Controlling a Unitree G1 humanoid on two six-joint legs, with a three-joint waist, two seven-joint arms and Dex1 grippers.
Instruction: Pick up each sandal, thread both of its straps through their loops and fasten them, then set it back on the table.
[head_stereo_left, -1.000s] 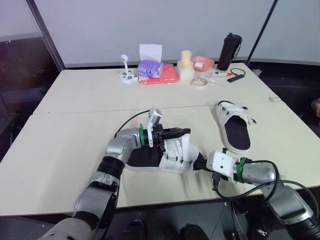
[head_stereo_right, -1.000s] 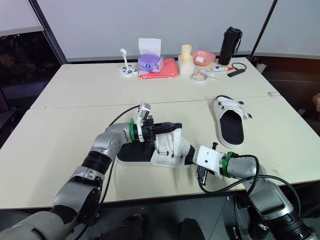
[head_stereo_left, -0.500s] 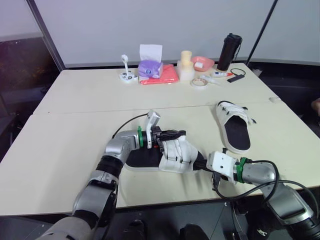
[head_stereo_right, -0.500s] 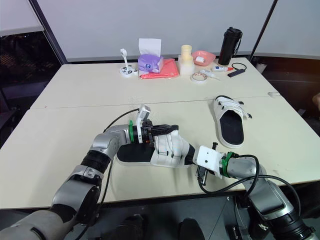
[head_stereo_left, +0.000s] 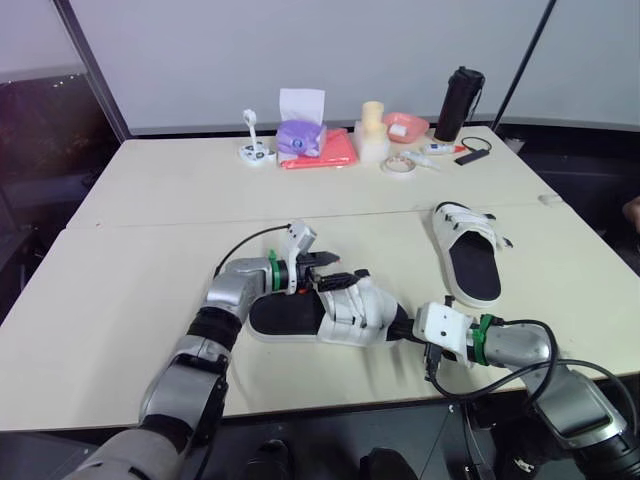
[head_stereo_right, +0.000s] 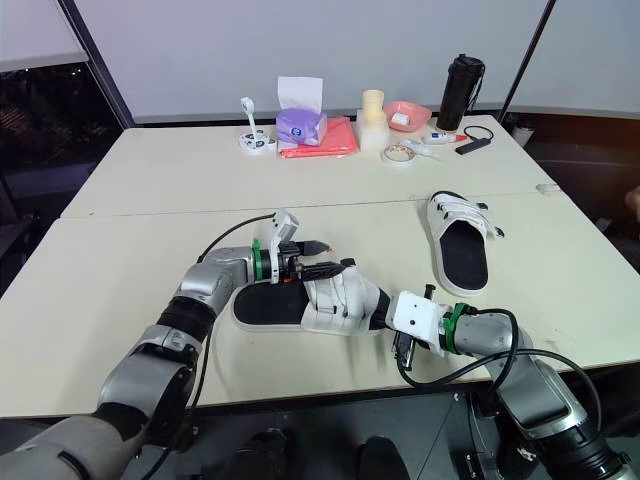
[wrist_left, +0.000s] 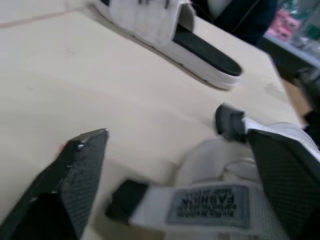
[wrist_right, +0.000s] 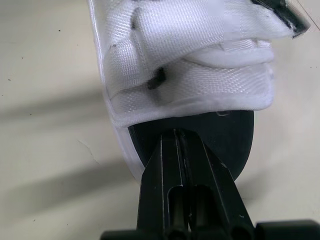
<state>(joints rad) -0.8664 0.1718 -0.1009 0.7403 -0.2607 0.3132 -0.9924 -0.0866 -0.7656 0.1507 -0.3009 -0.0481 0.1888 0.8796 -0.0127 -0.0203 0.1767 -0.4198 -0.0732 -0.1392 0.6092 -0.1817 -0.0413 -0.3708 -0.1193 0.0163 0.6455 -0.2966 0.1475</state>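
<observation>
Right claw (wrist_right: 176, 135) clamps the black-soled sandal (head_stereo_left: 290, 316) — left claw (head_stereo_left: 335, 268) spread at its woven white straps (head_stereo_left: 356, 306).

One readable word, on a strap label

In the left wrist view, low and near the middle of the frame, a grey label (wrist_left: 207, 204) sewn on the white strap (wrist_left: 157, 202) of the near sandal (head_stereo_left: 350, 310) reads "FASHION". A smaller line of print above that word is too fine to make out.
</observation>
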